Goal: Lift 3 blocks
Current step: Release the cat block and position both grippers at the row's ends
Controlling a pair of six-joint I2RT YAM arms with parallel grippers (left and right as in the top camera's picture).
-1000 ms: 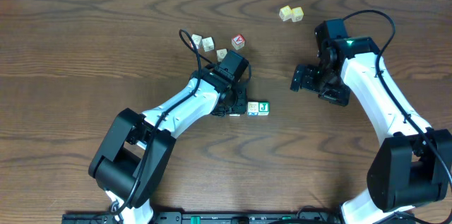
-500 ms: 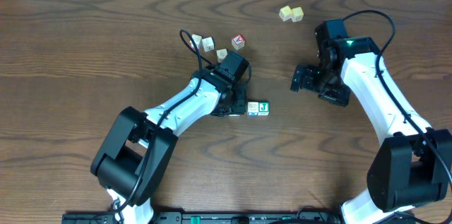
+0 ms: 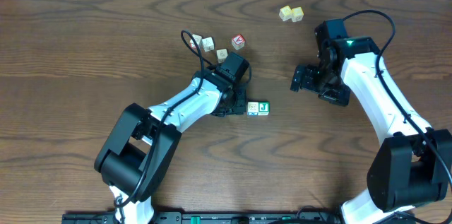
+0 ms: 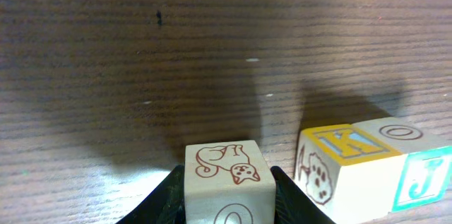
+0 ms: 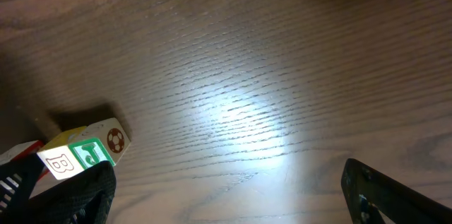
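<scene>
Three blocks lie in a row at mid-table. The green-faced J block (image 3: 263,108) (image 4: 421,180) (image 5: 90,155) is rightmost. Touching its left side is the pale block with blue marks (image 3: 252,108) (image 4: 337,164), which has a yellow K face and a paw print. The cream block (image 4: 227,171), with a cat drawing, stands a small gap further left. My left gripper (image 3: 238,105) (image 4: 228,196) is shut on the cream block, one black finger against each side. In the overhead view the gripper hides that block. My right gripper (image 3: 299,79) (image 5: 233,203) hangs open over bare wood to the right.
A red-faced cube (image 3: 239,41) and three cream cubes (image 3: 207,43) sit just behind the left arm. Two pale-yellow cubes (image 3: 291,13) rest at the far edge near the right arm.
The left gripper's jaws have narrowed onto the cream block and the left arm has shifted slightly. The right arm has not moved.
</scene>
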